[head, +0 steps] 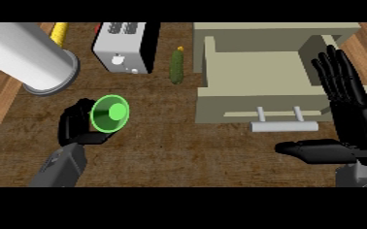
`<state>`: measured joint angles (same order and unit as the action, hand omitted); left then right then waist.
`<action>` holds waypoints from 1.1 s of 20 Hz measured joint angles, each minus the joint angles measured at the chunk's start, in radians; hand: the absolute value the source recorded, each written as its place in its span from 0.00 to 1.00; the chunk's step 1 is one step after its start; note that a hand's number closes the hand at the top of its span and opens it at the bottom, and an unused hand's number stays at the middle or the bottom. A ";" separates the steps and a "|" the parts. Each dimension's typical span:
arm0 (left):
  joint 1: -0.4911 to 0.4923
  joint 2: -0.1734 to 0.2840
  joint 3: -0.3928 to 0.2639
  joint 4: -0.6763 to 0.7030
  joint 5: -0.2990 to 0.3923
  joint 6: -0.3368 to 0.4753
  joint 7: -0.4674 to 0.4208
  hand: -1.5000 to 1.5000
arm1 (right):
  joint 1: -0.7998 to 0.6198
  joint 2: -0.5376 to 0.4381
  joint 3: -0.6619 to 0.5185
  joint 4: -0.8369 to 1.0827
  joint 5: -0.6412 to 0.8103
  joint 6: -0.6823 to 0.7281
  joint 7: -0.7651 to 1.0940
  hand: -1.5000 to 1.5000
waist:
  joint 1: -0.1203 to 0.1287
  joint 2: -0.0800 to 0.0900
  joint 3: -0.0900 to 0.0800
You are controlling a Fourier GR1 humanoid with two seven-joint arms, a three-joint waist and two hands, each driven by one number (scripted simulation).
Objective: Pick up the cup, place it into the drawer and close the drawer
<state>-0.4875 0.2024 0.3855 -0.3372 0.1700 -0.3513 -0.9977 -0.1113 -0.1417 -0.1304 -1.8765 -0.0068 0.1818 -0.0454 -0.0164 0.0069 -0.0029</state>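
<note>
Left hand [77, 123] sits at lower left of the frame, fingers curled round the green cup [109, 113]. The cup is tipped, its open mouth facing you, in the hand over the brown surface [179, 150]. You can see its grey forearm coming in from the bottom edge below it.

Right hand [342, 106] is at the right edge of the frame, fingers straight and pointing toward the top of the frame, thumb out toward the left, holding nothing. It shows just beside the right wall of the drawer [258, 77].

The drawer is pulled open at upper right of centre, beige, nothing visible inside it. Its handle [283, 123] is on the front, toward the bottom of the frame. The cup is well apart from the drawer, off to its left.

Other stuff you'll see: a white toaster [125, 48] at top centre-left, a dark green cucumber [176, 66] lying between the toaster and the drawer, a big white cylinder [32, 53] at upper left, a yellow item [58, 34] just beside it at the top edge; can't tell what it is.
</note>
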 measured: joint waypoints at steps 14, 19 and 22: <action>-0.116 -0.104 -0.134 -0.381 -0.012 0.078 0.163 1.00 | 0.051 -0.021 -0.032 -0.060 -0.022 0.011 0.036 0.00 | 0.023 -0.015 0.004; -0.162 -0.146 -0.193 -0.572 -0.016 0.154 0.331 1.00 | 0.058 -0.022 -0.040 -0.059 -0.025 0.013 0.034 0.00 | 0.024 -0.014 0.004; -0.221 -0.173 -0.247 -0.632 -0.019 0.232 0.425 1.00 | 0.064 -0.022 -0.039 -0.073 -0.033 0.020 0.038 0.00 | 0.017 -0.013 0.004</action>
<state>-0.7081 0.0297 0.1387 -0.9691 0.1505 -0.1196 -0.5728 -0.0471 -0.1642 -0.1697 -1.9494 -0.0400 0.2021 -0.0070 0.0011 -0.0059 0.0008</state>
